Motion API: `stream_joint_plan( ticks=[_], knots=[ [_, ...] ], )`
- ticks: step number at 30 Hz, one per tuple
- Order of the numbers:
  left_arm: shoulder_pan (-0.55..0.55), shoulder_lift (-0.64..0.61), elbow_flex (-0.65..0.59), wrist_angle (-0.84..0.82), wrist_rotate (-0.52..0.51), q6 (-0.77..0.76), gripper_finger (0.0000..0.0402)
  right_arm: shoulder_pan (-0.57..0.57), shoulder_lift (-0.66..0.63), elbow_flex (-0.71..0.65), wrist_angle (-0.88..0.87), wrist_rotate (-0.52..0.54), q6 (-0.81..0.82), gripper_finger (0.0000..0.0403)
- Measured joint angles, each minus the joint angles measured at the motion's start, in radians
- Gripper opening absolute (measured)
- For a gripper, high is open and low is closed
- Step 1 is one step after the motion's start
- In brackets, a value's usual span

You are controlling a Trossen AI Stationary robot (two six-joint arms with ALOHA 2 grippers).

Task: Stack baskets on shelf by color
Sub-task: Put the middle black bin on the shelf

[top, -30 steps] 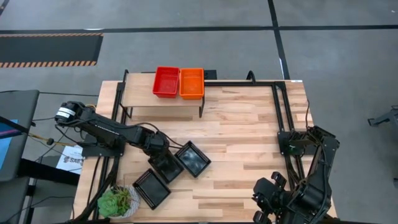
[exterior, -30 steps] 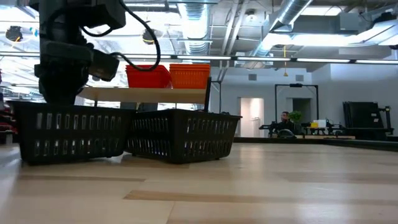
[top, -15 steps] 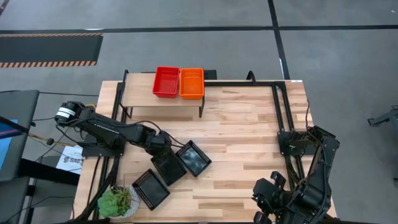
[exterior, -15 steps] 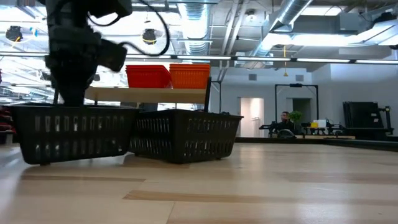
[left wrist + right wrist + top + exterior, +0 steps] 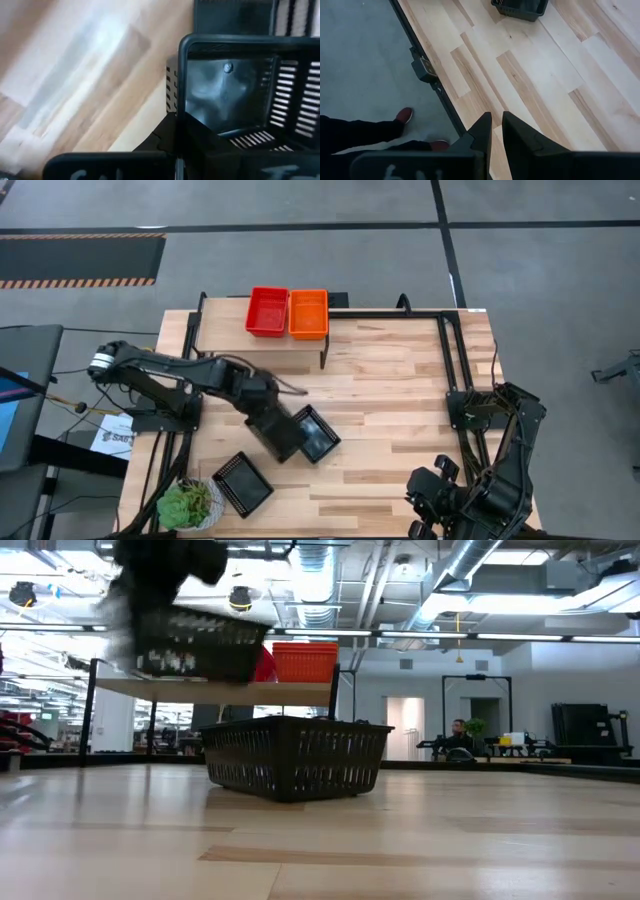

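Note:
My left gripper (image 5: 266, 418) is shut on a black mesh basket (image 5: 279, 436), which hangs in the air at about shelf height in the low view (image 5: 190, 644). A second black basket (image 5: 317, 434) stands on its base on the table just right of it. A third black basket (image 5: 243, 483) stands near the front left. A red basket (image 5: 267, 311) and an orange basket (image 5: 308, 313) stand side by side on the shelf (image 5: 225, 335). My right gripper (image 5: 494, 134) is shut and empty at the table's near right corner. My left gripper holds the black basket by one wall at its rim (image 5: 179, 85), one finger outside (image 5: 162, 142) and one inside the basket. The fingers come from above, slanting down. The basket is lifted clear of the table and tilts a little in the low view.
A green potted plant (image 5: 188, 504) stands at the near left corner. A black metal frame (image 5: 452, 350) runs along the table's right side. Bare tabletop lies between the shelf and the right arm. A person's legs and shoes (image 5: 402, 117) show on the floor beside the table.
My left gripper has risen, carrying the black basket from the tabletop to about shelf height, and has gone a little toward the table's right edge. The basket is lifted clear now. The other two black baskets have stayed where they were.

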Motion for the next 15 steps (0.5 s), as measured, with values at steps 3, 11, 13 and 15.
stream_joint_plan(
  ticks=[3, 11, 13, 15],
  knots=[
    [0.005, -0.016, 0.106, -0.024, -0.104, -0.138, 0.0, 0.0, 0.0, 0.0, 0.0, 0.001, -0.001, 0.0069],
    [0.028, -0.086, 0.343, -0.022, -0.419, -0.652, 0.0007, 0.0, 0.0, 0.0, 0.0, 0.044, -0.003, 0.0069],
    [0.03, -0.111, 0.377, -0.02, -0.546, -0.776, 0.0007, -0.002, 0.0, 0.0, 0.0, 0.056, -0.014, 0.0069],
    [0.03, -0.135, 0.398, -0.02, -0.691, -0.868, 0.0008, -0.007, 0.0, 0.0, 0.0, 0.058, -0.022, 0.0069]
  ],
)
